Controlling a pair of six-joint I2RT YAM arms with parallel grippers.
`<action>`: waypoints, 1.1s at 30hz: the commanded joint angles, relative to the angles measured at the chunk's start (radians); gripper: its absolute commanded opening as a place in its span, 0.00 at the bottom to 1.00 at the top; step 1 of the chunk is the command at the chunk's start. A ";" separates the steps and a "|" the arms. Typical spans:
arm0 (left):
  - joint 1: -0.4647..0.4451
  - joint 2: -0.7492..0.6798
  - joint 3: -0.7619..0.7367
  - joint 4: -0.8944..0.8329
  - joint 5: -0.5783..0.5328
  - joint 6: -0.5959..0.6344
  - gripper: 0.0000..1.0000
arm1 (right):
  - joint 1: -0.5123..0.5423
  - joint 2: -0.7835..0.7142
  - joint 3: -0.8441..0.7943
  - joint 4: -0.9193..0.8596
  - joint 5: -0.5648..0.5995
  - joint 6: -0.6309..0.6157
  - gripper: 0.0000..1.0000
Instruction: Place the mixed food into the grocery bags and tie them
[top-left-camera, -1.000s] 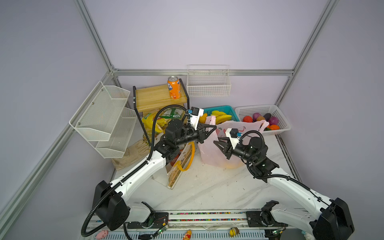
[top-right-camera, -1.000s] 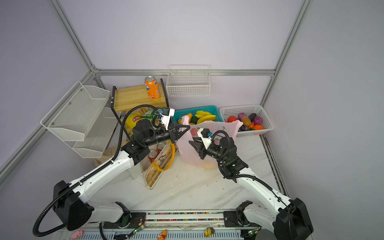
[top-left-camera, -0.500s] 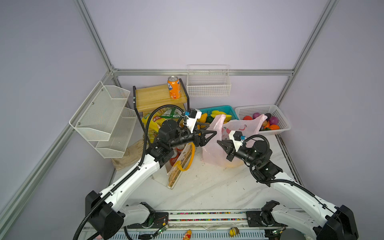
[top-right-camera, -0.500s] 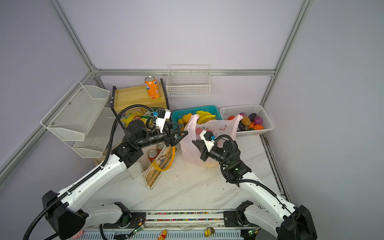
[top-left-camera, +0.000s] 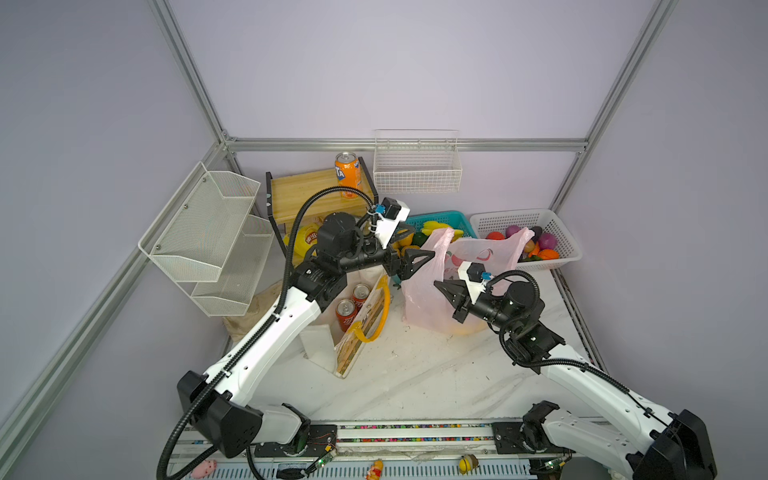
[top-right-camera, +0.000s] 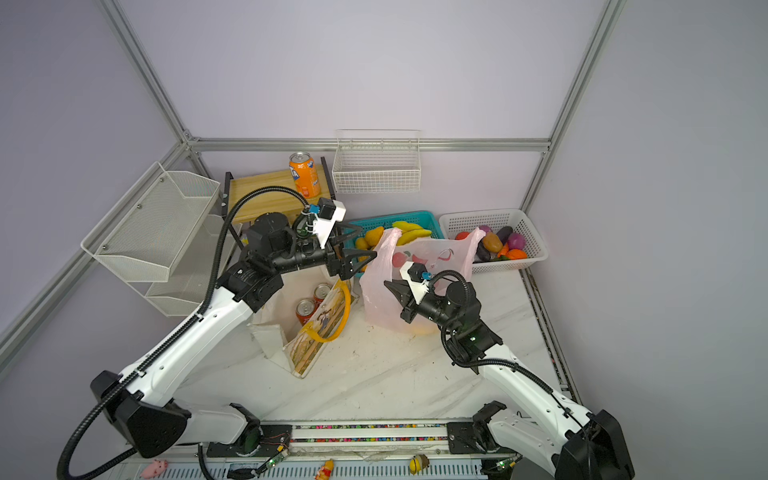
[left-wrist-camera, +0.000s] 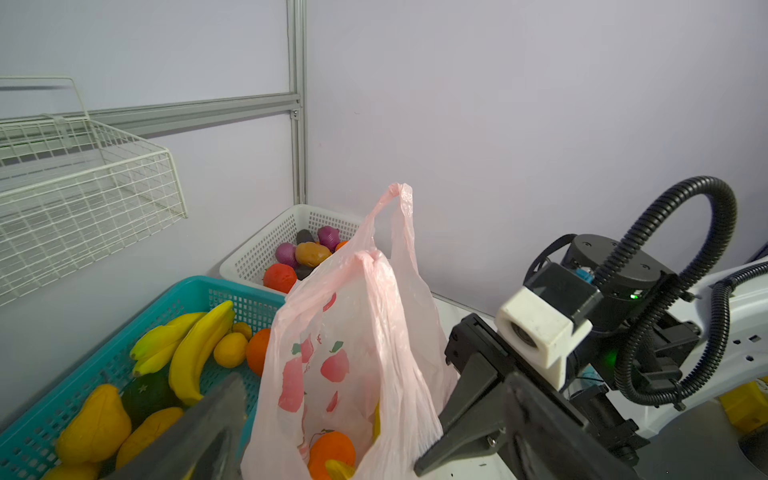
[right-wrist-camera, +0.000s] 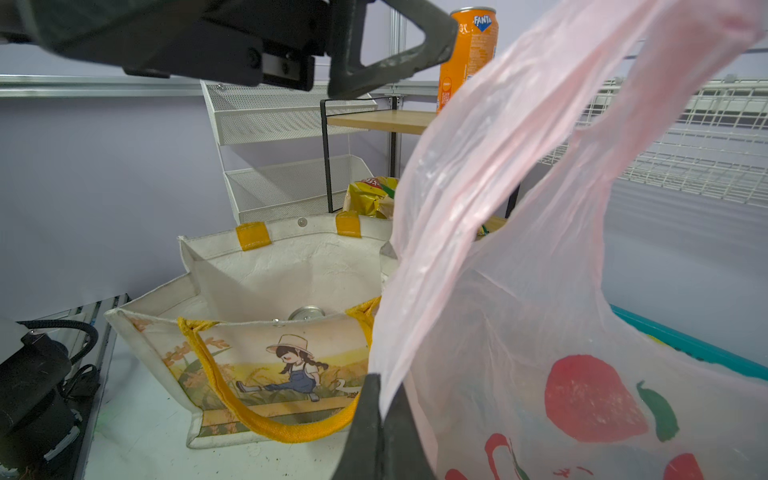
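The pink grocery bag (top-left-camera: 422, 293) with apple prints stands mid-table, both handles up, with an orange toy fruit (left-wrist-camera: 332, 451) inside. My left gripper (top-left-camera: 420, 241) is open just left of the bag's near handle (left-wrist-camera: 370, 266) and grips nothing. My right gripper (top-left-camera: 436, 284) is shut on the bag's thin front film (right-wrist-camera: 399, 332). The white tote (top-left-camera: 359, 332) with yellow handles stands left of the pink bag, and two red cola cans (top-left-camera: 353, 301) sit upright in it. Both top views show this layout, with my left gripper (top-right-camera: 369, 241) and my right gripper (top-right-camera: 386, 283) both at the pink bag.
Behind the bags stand a teal basket (top-left-camera: 455, 217) of bananas and yellow fruit and a white basket (top-left-camera: 563, 235) of mixed fruit. An orange soda can (top-left-camera: 347, 174) stands on the wooden shelf. Snack packets (top-left-camera: 306, 239), wire racks (top-left-camera: 208, 224) and a tan bag (top-left-camera: 249, 309) are at left.
My left gripper has opened and let go of the pink bag's handle, drawing back slightly left. My right gripper has closed on the bag's front film.
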 joint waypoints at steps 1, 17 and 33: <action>0.003 0.080 0.155 -0.030 0.091 0.025 0.96 | 0.000 -0.009 -0.005 0.037 -0.025 -0.018 0.00; -0.008 0.387 0.457 -0.010 0.306 -0.080 0.96 | 0.000 -0.008 0.005 0.010 -0.017 -0.020 0.00; -0.024 0.328 0.330 0.196 0.244 -0.230 0.20 | 0.000 0.000 0.052 -0.095 0.145 0.017 0.00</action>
